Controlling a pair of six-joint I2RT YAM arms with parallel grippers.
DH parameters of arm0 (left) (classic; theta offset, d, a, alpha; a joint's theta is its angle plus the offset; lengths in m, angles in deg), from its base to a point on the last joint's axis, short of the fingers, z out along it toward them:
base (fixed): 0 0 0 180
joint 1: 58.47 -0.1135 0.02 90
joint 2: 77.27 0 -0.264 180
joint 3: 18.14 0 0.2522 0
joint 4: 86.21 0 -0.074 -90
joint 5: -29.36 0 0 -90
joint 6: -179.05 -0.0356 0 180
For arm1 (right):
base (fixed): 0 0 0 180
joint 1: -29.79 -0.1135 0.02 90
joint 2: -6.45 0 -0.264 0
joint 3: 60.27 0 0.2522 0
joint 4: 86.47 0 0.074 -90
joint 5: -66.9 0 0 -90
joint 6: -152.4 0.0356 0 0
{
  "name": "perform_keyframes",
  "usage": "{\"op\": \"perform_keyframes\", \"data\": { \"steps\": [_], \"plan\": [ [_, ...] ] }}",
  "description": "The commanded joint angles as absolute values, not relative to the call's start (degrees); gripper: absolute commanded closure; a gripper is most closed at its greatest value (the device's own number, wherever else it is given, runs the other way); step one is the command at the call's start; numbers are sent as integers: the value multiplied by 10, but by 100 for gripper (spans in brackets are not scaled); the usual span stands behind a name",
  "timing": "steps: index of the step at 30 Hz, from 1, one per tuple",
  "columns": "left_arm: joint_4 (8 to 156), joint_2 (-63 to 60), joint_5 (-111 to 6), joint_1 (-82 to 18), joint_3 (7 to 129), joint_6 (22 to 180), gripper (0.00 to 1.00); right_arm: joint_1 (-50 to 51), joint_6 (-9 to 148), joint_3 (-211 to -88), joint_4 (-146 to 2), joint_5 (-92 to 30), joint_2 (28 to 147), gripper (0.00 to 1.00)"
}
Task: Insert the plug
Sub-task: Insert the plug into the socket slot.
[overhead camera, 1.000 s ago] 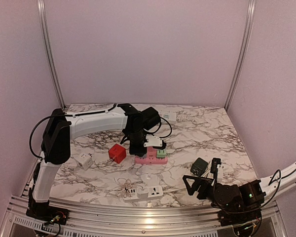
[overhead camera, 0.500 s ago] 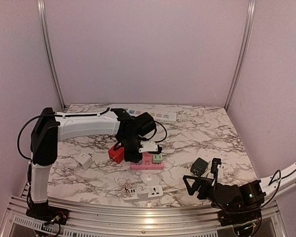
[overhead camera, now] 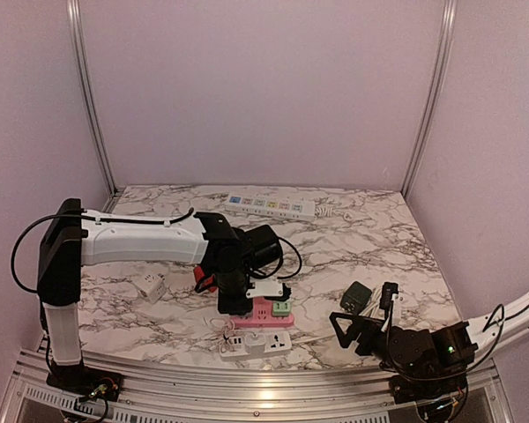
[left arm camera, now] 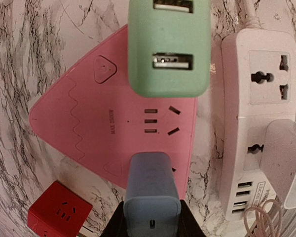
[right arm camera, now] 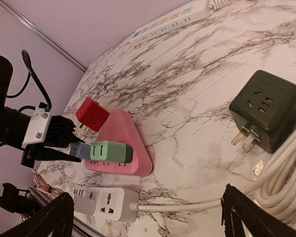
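Note:
A blue-grey plug (left arm camera: 152, 195) stands upright over a corner socket of the pink triangular power strip (left arm camera: 89, 128). My left gripper (left arm camera: 152, 224) is shut on its sides from above; its prongs are hidden. A green charger (left arm camera: 168, 47) sits in the same strip beside it. From the right wrist view, the blue-grey plug (right arm camera: 80, 149) is level with the green charger (right arm camera: 111, 151). The left gripper (overhead camera: 234, 301) is over the strip (overhead camera: 271, 317) near the table's front. My right gripper (overhead camera: 366, 328) hangs open and empty at the front right.
A white power strip (left arm camera: 259, 123) with a white plug in it lies just in front of the pink one. A red cube socket (left arm camera: 59, 212) is close on the left. A dark green cube socket (overhead camera: 356, 297), a white cube (overhead camera: 150, 286) and a long strip (overhead camera: 271, 205) at the back also lie on the table.
My left arm has swung toward the near edge, gripper still shut, and the pink strip with the green charger has come along with it, ending beside the white power strip. The right arm is still.

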State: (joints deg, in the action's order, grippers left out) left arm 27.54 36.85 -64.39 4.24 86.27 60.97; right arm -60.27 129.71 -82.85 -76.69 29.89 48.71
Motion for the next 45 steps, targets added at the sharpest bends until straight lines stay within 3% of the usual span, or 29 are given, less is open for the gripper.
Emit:
{"op": "perform_keyframes", "data": {
  "steps": [1,6,16,31,38,45],
  "plan": [
    [207,406,-583,60,818,629,84,-606,1300,-824,-771,296,479,2],
    [214,409,-603,59,823,628,71,-606,1298,-823,-771,295,480,1],
    [222,389,-649,59,853,611,59,-606,1295,-823,-778,295,485,2],
    [226,332,-734,53,910,591,51,-606,1289,-823,-784,296,490,2],
    [229,304,-694,51,948,576,47,-606,1287,-823,-785,295,490,2],
    [237,367,-662,70,1002,565,47,-606,1286,-823,-786,297,491,2]
  ]
}}
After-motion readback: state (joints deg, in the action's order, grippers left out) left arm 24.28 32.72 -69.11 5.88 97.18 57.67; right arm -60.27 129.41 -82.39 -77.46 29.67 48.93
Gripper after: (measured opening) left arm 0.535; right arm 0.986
